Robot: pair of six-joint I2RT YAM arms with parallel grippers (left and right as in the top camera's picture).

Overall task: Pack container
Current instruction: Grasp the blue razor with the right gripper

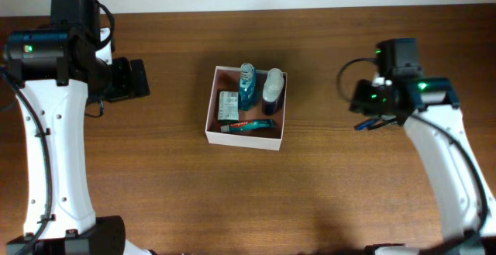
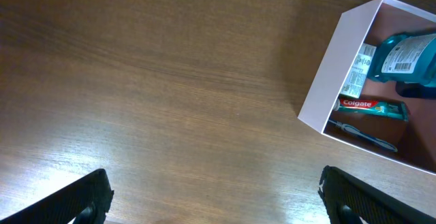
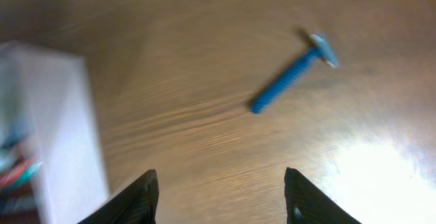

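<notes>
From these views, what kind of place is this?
Probably a robot lab workbench, not a home: a wooden table, a left arm and a right arm over it, and a white container holding toothpaste.

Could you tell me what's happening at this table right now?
Two robot arms are packing toiletries into the container. It already holds a teal bottle, a dark bottle, a small packet, a Colgate tube and a toothbrush. A blue razor lies out on the table, to the container's right. The right pincer hovers open near it, holding nothing. The left pincer is open and empty too, left of the container.
</notes>
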